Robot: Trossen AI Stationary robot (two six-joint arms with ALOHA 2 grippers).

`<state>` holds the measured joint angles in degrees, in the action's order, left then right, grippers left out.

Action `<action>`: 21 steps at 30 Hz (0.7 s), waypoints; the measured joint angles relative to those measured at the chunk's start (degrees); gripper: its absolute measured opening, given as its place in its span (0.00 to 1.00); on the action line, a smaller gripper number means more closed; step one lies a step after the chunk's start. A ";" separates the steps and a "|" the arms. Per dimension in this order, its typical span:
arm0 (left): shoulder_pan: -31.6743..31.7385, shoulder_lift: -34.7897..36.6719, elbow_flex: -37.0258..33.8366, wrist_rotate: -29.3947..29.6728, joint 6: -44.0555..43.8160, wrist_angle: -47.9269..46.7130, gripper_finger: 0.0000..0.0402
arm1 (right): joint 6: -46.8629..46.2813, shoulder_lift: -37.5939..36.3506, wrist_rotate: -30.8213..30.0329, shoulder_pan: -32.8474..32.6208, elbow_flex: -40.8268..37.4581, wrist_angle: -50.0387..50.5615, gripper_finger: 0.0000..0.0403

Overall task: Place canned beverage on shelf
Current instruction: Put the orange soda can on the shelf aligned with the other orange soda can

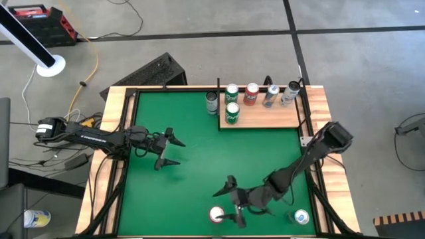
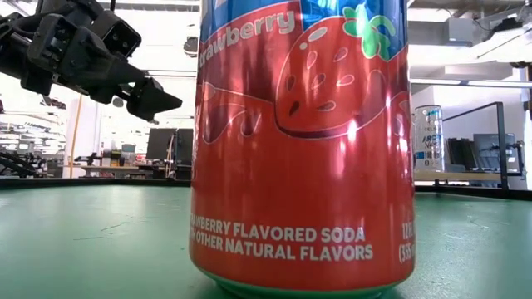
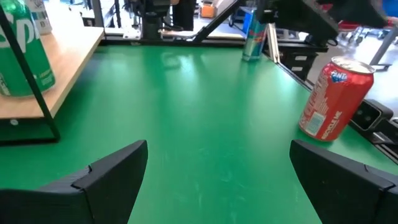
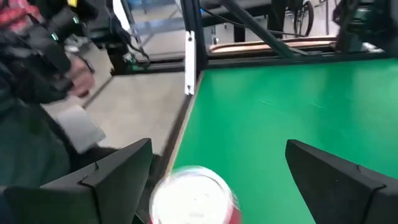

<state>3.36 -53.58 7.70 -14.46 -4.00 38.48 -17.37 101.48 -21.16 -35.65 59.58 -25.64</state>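
Bright even light, glare on red can, right wrist view blurred

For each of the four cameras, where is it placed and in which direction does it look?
High: above the table, straight down; both arms, shelf.
Low: at table height, facing the red can; one gripper above.
Left wrist: behind the open left gripper, toward the red can.
Right wrist: over the open right gripper, above the red can.
Shared: all show the red can.

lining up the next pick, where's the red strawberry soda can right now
In the high view the strawberry soda can stands upright on the green table near its front edge, just left of the open right gripper; a blue-topped can stands further right.
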 joint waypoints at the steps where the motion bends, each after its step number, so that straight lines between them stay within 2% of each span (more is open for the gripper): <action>1: 0.00 0.00 0.00 -0.01 -0.09 -0.26 0.94 | -0.83 1.08 -0.28 -0.45 0.91 -0.48 0.97; 13: 0.00 0.00 0.00 -0.87 -4.19 -0.55 0.94 | -1.70 8.02 -17.83 -7.65 5.54 0.11 0.97; 21: 0.00 0.00 0.00 -0.92 -6.24 -0.48 0.94 | -3.73 10.19 -19.98 -7.28 5.63 -1.24 0.97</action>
<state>3.36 -53.58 7.70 -15.38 -10.24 38.00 -21.10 111.67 -41.15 -42.94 65.21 -26.87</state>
